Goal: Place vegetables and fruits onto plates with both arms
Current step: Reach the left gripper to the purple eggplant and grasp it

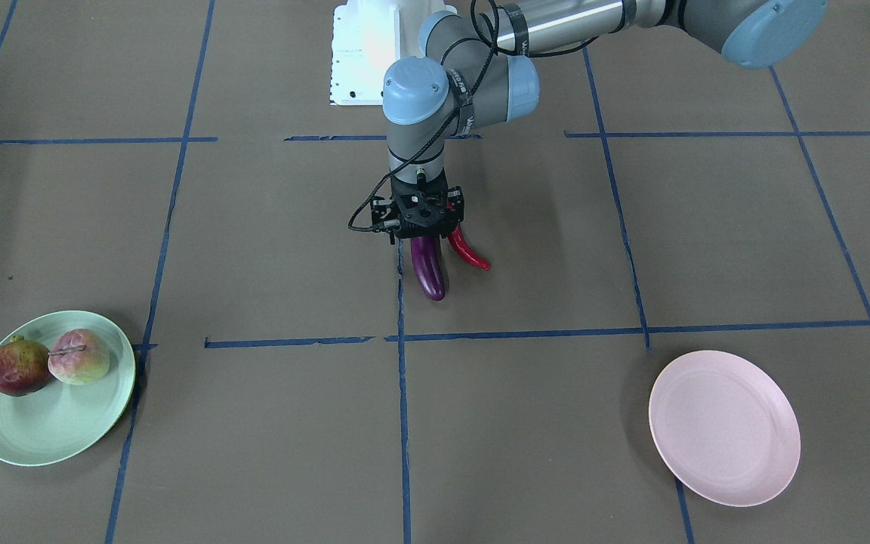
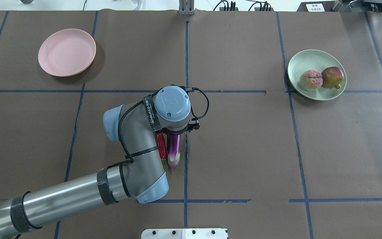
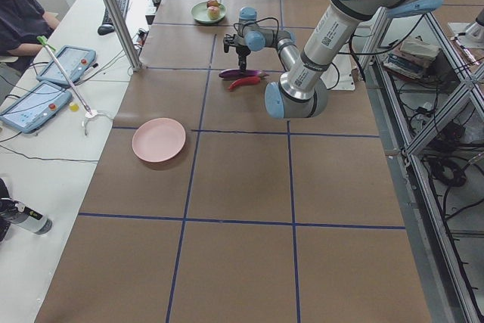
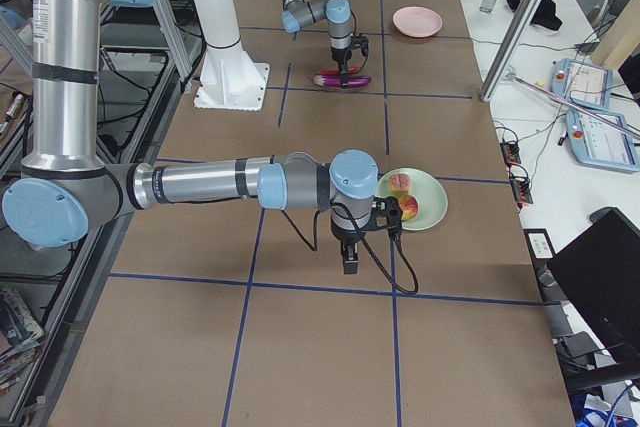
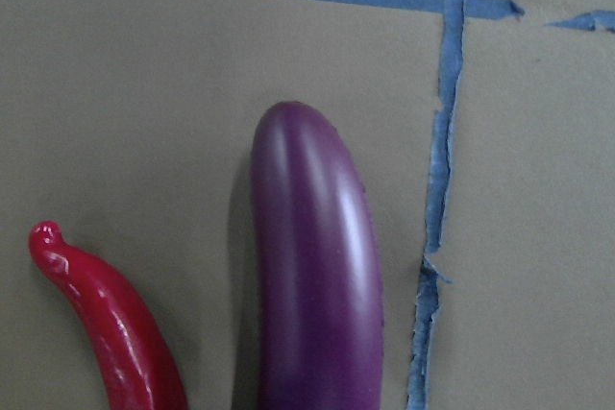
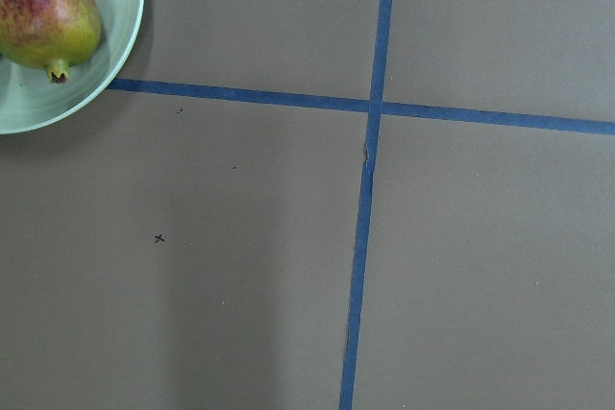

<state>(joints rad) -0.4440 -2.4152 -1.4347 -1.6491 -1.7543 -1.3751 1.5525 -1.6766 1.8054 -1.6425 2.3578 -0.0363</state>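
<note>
The glossy purple eggplant (image 1: 429, 268) and the slimmer, curved red chili (image 1: 469, 251) lie side by side at mid-table, just apart, tips pointing away from the robot. The dark-red pomegranate (image 1: 17, 368) and the pink-green peach (image 1: 78, 357) sit touching on the mint plate (image 1: 50, 431) at the robot's right. The pink plate (image 1: 722, 427) lies flat at its left.

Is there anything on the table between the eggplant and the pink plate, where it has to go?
Only the red chili, which lies right beside the eggplant on the side toward the pink plate. Past the chili, nothing else shows on the table before that plate.
</note>
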